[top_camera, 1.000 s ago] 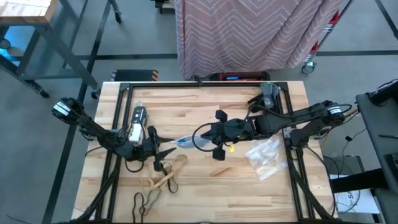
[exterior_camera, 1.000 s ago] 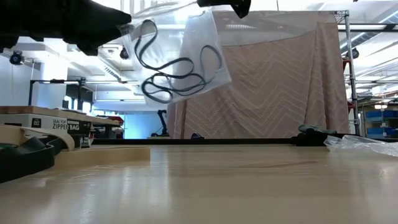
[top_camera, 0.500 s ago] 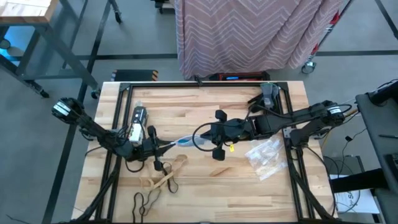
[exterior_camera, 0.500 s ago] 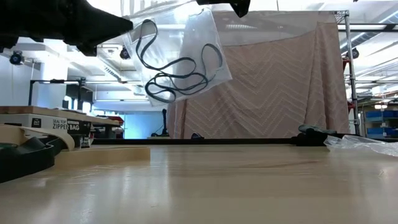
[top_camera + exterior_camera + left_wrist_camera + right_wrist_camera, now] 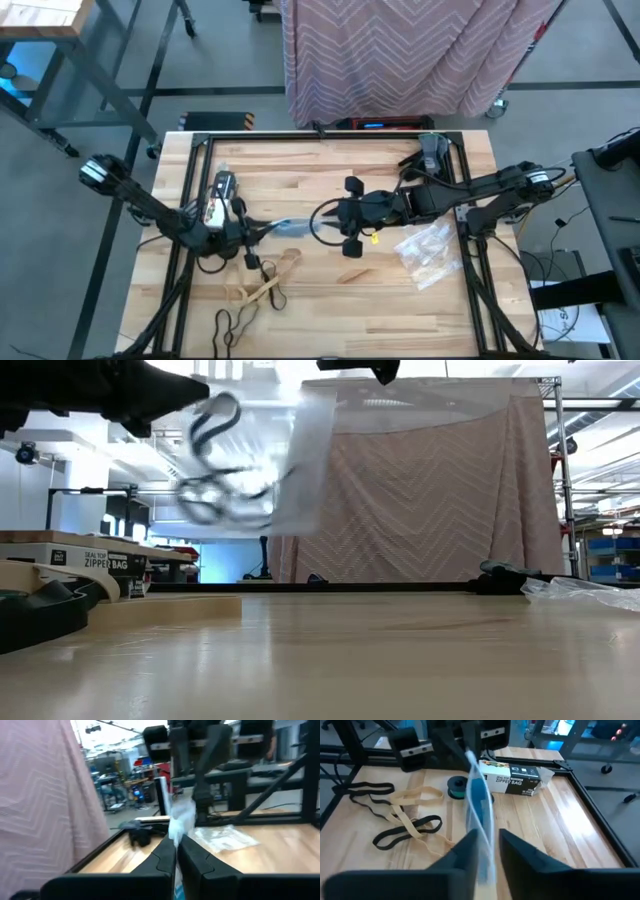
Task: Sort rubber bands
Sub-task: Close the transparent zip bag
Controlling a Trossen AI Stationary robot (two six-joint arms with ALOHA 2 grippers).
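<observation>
Wooden planks make up the counter point(image 5: 330, 170), behind which a pink zigzag-patterned curtain point(image 5: 400, 50) is hung. Blue rubber bands point(image 5: 215, 470) are seen inside a clear plastic bag point(image 5: 285, 228) that is held in the air near the counter's centre, between the two hands. The bag's edge is pinched by the left hand point(image 5: 250, 232), whose fingers are clenched together on it. The right hand point(image 5: 322, 220) is found at the bag's 3 o'clock side; its fingers are parted, with the bag's edge between them, and whether the bag is gripped by them cannot be told. Loose tan rubber bands point(image 5: 265, 285) and black rubber bands point(image 5: 232, 322) are spread on the counter toward 7 o'clock. A zipper bag box point(image 5: 520, 772) and a dark roll point(image 5: 456, 786) are set toward 9 o'clock. More clear bags point(image 5: 430, 250) are piled toward 4 o'clock, and dark gloves point(image 5: 432, 150) are laid toward 1 o'clock.
</observation>
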